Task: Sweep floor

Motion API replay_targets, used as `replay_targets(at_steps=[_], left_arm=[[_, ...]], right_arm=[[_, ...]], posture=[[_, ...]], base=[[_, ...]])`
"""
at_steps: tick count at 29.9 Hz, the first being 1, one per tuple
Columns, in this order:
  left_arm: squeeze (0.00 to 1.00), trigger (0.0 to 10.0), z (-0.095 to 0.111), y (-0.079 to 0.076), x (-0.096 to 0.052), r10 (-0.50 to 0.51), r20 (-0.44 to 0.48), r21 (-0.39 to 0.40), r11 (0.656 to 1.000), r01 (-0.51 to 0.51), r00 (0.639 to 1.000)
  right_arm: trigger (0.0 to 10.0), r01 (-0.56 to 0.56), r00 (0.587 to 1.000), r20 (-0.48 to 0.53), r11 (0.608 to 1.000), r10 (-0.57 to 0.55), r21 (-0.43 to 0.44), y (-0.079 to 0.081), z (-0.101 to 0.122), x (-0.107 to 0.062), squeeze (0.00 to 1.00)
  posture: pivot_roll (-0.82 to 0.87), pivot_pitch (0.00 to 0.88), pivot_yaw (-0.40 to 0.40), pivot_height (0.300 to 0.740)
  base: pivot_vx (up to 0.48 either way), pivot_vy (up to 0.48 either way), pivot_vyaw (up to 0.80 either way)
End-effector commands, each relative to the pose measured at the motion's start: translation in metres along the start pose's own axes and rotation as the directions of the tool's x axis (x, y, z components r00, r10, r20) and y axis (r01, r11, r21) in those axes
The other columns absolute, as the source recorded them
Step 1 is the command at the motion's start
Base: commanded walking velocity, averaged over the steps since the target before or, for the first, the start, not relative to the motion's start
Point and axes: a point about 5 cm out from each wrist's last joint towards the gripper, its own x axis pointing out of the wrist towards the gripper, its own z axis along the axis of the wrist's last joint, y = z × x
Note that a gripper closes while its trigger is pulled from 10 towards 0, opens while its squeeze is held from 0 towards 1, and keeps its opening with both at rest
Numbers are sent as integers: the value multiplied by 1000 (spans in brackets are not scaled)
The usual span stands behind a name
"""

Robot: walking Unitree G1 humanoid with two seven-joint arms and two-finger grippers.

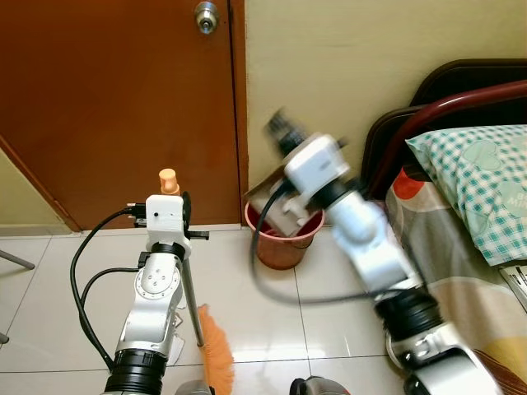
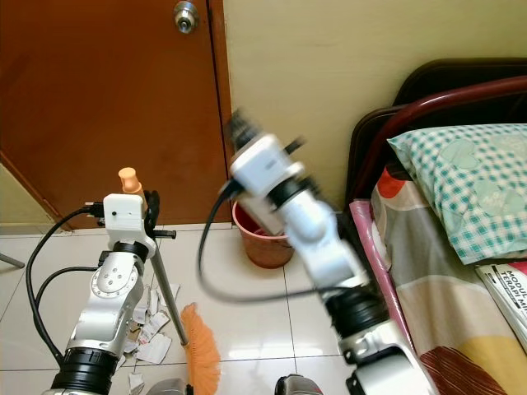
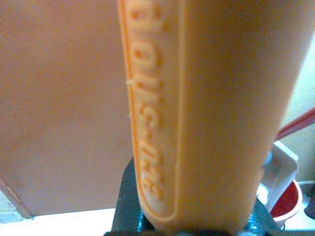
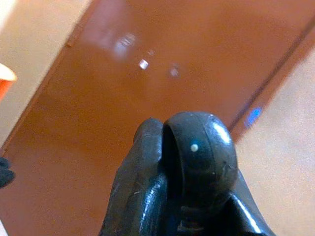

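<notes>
My left gripper [image 1: 177,206] is shut on the orange grip [image 1: 168,179] of a broom, which looms close in the left wrist view [image 3: 206,113]. The broom's metal pole [image 1: 191,304] slants down to orange bristles [image 1: 216,350] on the tiled floor. My right arm is raised and blurred, and its gripper [image 1: 278,130] is shut on a black handle with a rounded end [image 4: 199,147]. A brownish dustpan [image 1: 272,199] hangs below that hand, tilted over a red bin [image 1: 284,239]. Torn paper scraps [image 2: 152,329] lie on the floor beside the broom.
A brown door [image 1: 115,99] with a metal knob [image 1: 206,15] stands straight ahead, with a yellow wall to its right. A bed [image 1: 461,247] with a checked pillow [image 1: 486,181] and a dark headboard lies along the right side. Black cables loop from both arms.
</notes>
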Motion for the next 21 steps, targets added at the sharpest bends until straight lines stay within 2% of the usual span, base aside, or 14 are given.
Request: replay_targets(at_steps=[1,6,10,11,13,15,16,17,18,19,20,21], left_arm=[[0,10000,6,0,3,8,34,-3,1000,-8,999],[0,10000,6,-1,3,7,33,-4,1000,-7,999],[0,10000,7,-1,5,8,38,-6,1000,-8,999],[0,10000,7,-1,5,8,38,-6,1000,-8,999],[0,10000,7,-1,6,8,39,-7,1000,-8,999],[0,10000,7,-2,6,7,40,-7,1000,-7,999],[0,10000,7,-2,6,5,41,-8,1000,-5,999],[0,10000,7,-2,6,5,41,-8,1000,-5,999],[0,10000,8,-3,6,3,42,-9,1000,-2,999],[0,10000,8,-3,6,3,42,-9,1000,-2,999],[0,10000,8,-4,6,-1,45,-12,1000,2,999],[0,10000,8,-4,6,-1,45,-12,1000,2,999]], right_arm=[[10000,-26,998,57,999,29,-42,-2,10,3,0],[10000,2,997,77,997,4,-82,-9,11,4,0],[10000,137,985,121,986,-126,-92,-31,22,10,0],[10000,137,985,121,986,-126,-92,-31,22,10,0],[10000,199,971,155,976,-184,-86,-43,32,15,0],[10000,296,939,186,955,-289,-11,-61,45,21,0],[10000,370,904,196,925,-379,82,-77,56,27,0],[10000,370,904,196,925,-379,82,-77,56,27,0],[10000,396,889,195,909,-415,129,-84,60,30,0],[10000,396,889,195,909,-415,129,-84,60,30,0],[10000,425,870,181,884,-458,192,-92,63,33,0],[10000,425,870,181,884,-458,192,-92,63,33,0]], posture=[[-16,0,1,740],[-17,0,-3,740],[-20,0,-1,740],[-20,0,-1,740],[-22,0,1,740],[-22,0,1,740],[-24,0,4,740],[-24,0,4,740],[-24,0,4,740],[-24,0,4,740],[-22,0,5,740],[-22,0,5,740]], base=[[0,0,0],[0,0,0],[0,0,0],[0,0,0],[0,0,0],[0,0,0],[0,0,0],[0,0,0],[0,0,0],[0,0,0],[0,0,0],[0,0,0]])
